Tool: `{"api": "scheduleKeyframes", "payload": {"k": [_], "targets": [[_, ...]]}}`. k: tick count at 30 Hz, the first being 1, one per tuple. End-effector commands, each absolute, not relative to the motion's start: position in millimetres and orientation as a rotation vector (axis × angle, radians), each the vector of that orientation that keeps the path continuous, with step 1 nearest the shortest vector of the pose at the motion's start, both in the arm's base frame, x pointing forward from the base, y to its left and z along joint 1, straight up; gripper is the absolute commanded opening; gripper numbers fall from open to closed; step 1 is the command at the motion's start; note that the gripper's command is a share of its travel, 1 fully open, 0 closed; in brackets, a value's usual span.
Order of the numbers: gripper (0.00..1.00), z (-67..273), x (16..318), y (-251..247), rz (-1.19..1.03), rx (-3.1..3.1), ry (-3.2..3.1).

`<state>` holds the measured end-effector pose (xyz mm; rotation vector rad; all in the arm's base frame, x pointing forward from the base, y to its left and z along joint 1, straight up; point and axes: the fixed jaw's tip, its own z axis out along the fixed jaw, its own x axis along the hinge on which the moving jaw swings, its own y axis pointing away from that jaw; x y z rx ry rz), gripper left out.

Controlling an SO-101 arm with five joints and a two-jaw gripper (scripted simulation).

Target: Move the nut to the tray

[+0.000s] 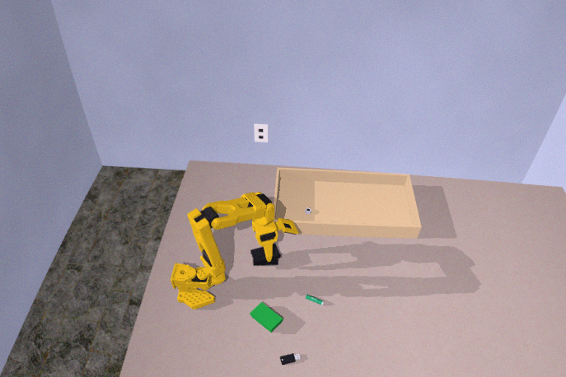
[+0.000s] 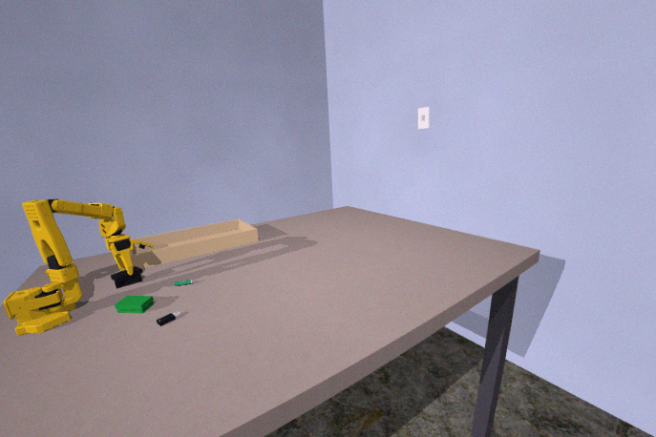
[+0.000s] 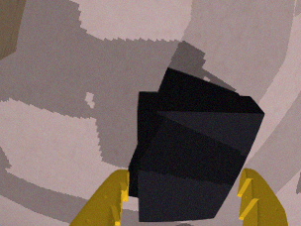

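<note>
Hovering part-open over the black box (image 1: 260,257) (image 2: 124,280) (image 3: 190,164), the claw (image 1: 279,242) (image 2: 138,261) (image 3: 184,170) overlooks a pinkish-brown tabletop (image 1: 381,319) (image 2: 297,309) (image 3: 45,134) beside blue-grey walls (image 1: 336,80) (image 2: 493,164).

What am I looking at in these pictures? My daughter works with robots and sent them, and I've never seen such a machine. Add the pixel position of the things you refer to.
The yellow machine is a small jointed robot arm; its gripper (image 1: 283,242) (image 3: 184,185) has one moving jaw. One picture looks down from above, one across the table from the side, and the close-up looks out from the arm's wrist.

On the table (image 1: 492,267) (image 2: 338,288) are a black box (image 1: 259,257) (image 2: 126,280) (image 3: 193,149), its lid apparently askew, a green box (image 1: 266,316) (image 2: 134,302), a green stick-like item (image 1: 314,299) (image 2: 182,282), a USB stick (image 1: 287,358) (image 2: 166,319) and a wooden tray (image 1: 358,229) (image 2: 204,246) with a small nut (image 1: 308,210) inside. The gripper is partly open and holds nothing.
</note>
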<state>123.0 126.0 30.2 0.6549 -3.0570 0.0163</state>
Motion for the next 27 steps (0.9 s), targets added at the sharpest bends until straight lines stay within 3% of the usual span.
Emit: {"api": "scheduleKeyframes", "payload": {"k": [1, 27], "targets": [[0.29, 31.2, 123.4, 129.1, 0.0, 0.663, -3.071], [0.29, 25.6, 122.5, 128.1, 0.0, 0.663, -3.071]]}}
